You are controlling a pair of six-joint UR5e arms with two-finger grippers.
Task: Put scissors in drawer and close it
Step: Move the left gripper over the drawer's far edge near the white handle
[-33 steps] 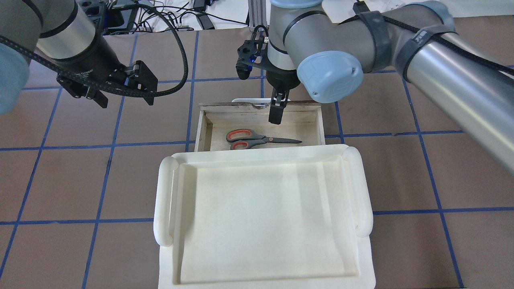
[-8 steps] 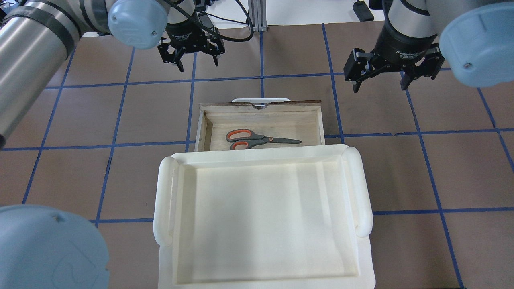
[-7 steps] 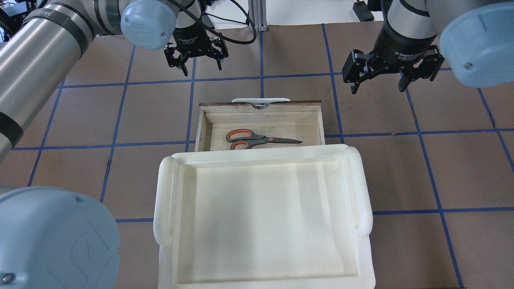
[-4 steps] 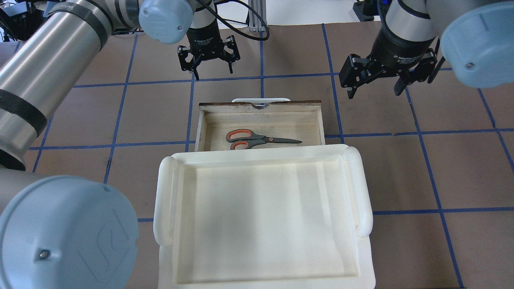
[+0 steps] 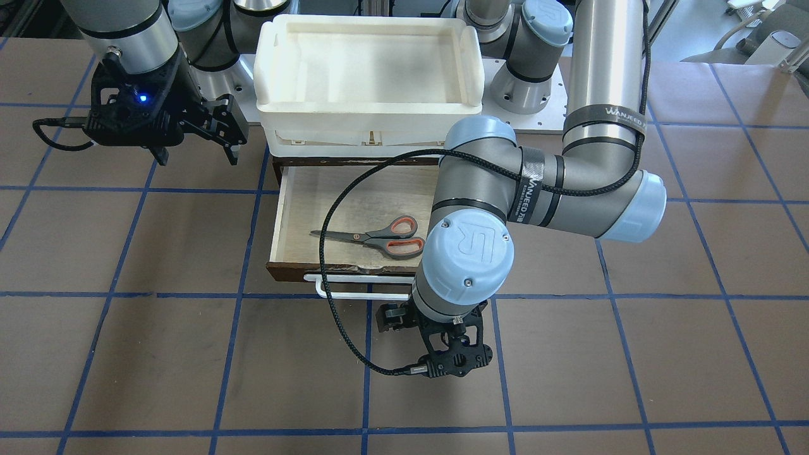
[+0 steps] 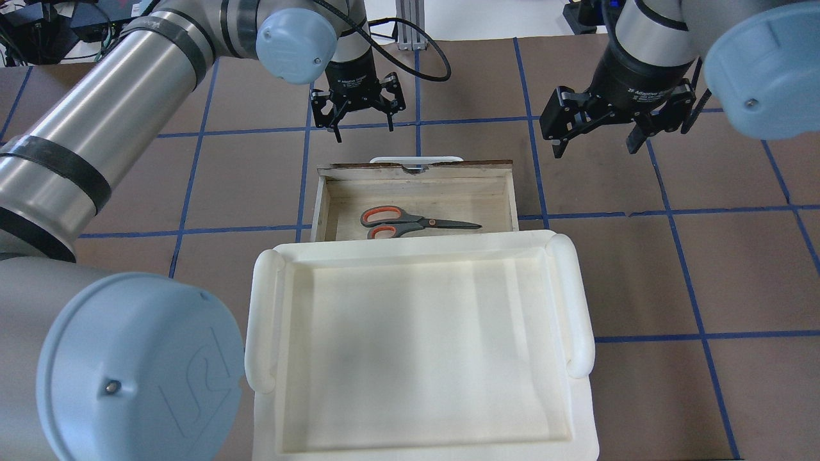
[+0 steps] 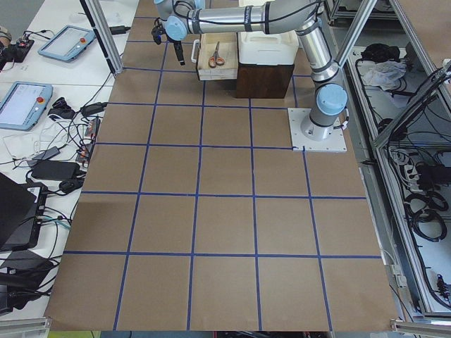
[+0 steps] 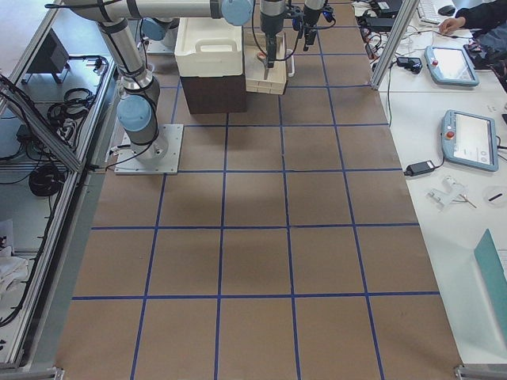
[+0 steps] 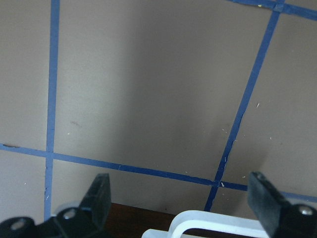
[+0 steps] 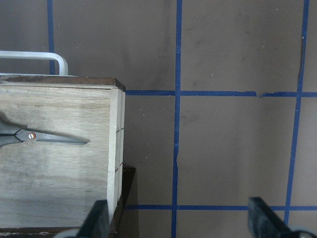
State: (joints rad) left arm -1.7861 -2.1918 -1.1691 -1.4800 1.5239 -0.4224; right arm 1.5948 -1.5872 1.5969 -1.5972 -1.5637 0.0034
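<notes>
Hovering just beyond the wide white bar handle (image 6: 416,158), the left gripper (image 6: 364,131) has its jaws spread wide and holds nothing. It sits toward the handle's end on the robot's left, not over its middle. The right gripper (image 6: 594,150) hangs off to the drawer's right over the brown, blue-taped counter (image 6: 640,275), also wide open and empty.

The light plywood drawer with the dark brown front (image 6: 448,195) stands pulled out of the dark brown cabinet (image 7: 264,81). A white plastic tray (image 6: 256,320) sits on the cabinet top.

The grey-handled scissors with orange-red loop linings (image 6: 416,223) lie flat on the drawer floor, blades together, touching no wall that I can see.

Risks, as I judge them:
- A push at the handle's end rather than its middle could skew the drawer so it binds in the cabinet.
- An open finger could slip under the bar and hook it.
- The black cable (image 5: 328,215) loops across the drawer in the front view and may snag on the handle.
- A hard shove could slide the scissors or shift the cabinet with its tray.

The scissors' long axis runs across the drawer, parallel to its front. The handles are toward the robot's left and the tips point to its right.
</notes>
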